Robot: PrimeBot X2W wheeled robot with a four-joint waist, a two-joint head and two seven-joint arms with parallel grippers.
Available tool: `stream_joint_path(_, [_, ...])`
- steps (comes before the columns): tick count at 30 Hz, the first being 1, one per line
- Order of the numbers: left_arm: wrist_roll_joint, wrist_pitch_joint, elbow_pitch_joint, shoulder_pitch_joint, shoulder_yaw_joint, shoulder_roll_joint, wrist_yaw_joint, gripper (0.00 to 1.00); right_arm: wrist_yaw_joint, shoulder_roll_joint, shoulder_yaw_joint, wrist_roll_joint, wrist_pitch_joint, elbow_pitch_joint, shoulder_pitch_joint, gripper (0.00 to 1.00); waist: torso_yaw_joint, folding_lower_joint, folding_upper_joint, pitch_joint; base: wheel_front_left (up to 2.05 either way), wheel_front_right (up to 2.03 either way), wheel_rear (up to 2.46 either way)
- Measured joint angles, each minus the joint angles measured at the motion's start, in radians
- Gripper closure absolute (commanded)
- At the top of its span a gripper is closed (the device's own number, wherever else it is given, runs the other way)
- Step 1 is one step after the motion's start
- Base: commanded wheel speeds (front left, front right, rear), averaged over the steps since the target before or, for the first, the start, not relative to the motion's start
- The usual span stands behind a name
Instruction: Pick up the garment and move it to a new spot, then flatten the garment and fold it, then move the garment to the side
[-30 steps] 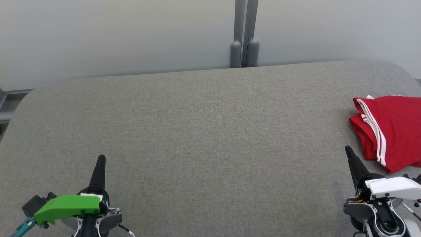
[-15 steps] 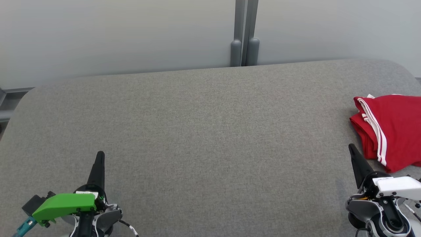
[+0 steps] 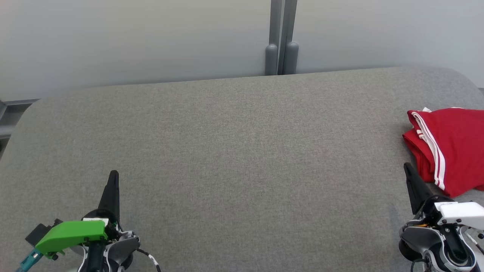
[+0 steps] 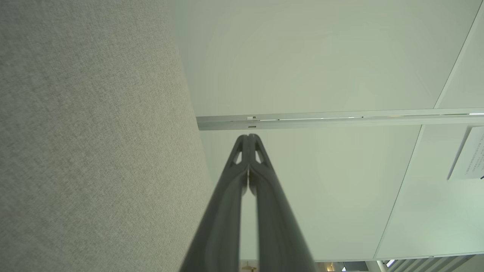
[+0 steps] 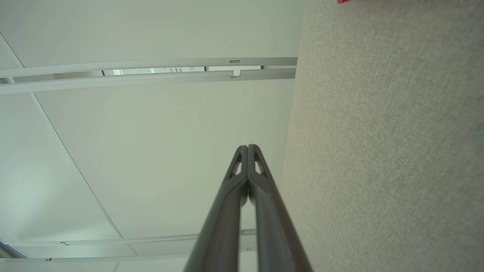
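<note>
The grey cloth-covered table (image 3: pixel 242 151) runs nearly the full width of the head view; its far edge lies along a pale panelled wall (image 3: pixel 132 41), met near the middle by a pair of grey posts (image 3: pixel 281 41); both far corners are rounded, the right one just beyond the garment; the near edge falls below the frame. The garment (image 3: pixel 453 147), red with white stripes along one seam, lies folded in a thick bundle at the table's right side; its right part is cut off by the frame, so its full outline cannot be made out; layered folds show along its left side. The left gripper (image 3: pixel 113 175) sits at the lower left over the table, fingers pressed together into one dark point, holding nothing; a broad stretch of grey cloth lies between it and the right gripper (image 3: pixel 407 167), which stands at the lower right, its fingers also pressed together with nothing between them, the tip just beside the garment's near left corner; whether it touches the red cloth cannot be told. In the left wrist view the closed fingers point past the table's edge toward the wall, where a sheet of paper (image 4: pixel 467 155) is cut off at the side, its print too small to read; in the right wrist view a sliver of red shows at the top edge.
</note>
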Motion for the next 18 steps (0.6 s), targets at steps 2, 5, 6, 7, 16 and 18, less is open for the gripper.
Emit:
stream_joint_path(2, [0.0, 0.0, 0.0, 0.0, 0.0, 0.0, 0.0, 1.0, 0.0, 0.0, 0.0, 0.0, 0.0, 0.0, 0.0, 1.0, 0.0, 0.0, 0.0, 0.0, 0.0, 0.0, 0.0])
stream_joint_path(5, [0.0, 0.0, 0.0, 0.0, 0.0, 0.0, 0.0, 1.0, 0.0, 0.0, -0.001, 0.0, 0.0, 0.0, 0.0, 1.0, 0.0, 0.0, 0.0, 0.0, 0.0, 0.0, 0.0])
stream_joint_path(6, [0.0, 0.0, 0.0, 0.0, 0.0, 0.0, 0.0, 1.0, 0.0, 0.0, -0.001, 0.0, 0.0, 0.0, 0.0, 1.0, 0.0, 0.0, 0.0, 0.0, 0.0, 0.0, 0.0])
stream_joint_path(7, [0.0, 0.0, 0.0, -0.001, 0.0, 0.0, 0.0, 1.0, 0.0, 0.0, -0.001, 0.0, 0.0, 0.0, 0.0, 1.0, 0.0, 0.0, 0.0, 0.0, 0.0, 0.0, 0.0])
stream_joint_path(16, [0.0, 0.0, 0.0, -0.002, 0.0, -0.001, 0.0, 1.0, 0.0, 0.0, -0.002, 0.0, 0.0, 0.0, 0.0, 1.0, 0.0, 0.0, 0.0, 0.0, 0.0, 0.0, 0.0])
stream_joint_path(18, [0.0, 0.0, 0.0, -0.002, 0.0, -0.001, 0.0, 1.0, 0.0, 0.0, -0.002, 0.0, 0.0, 0.0, 0.0, 1.0, 0.0, 0.0, 0.0, 0.0, 0.0, 0.0, 0.0])
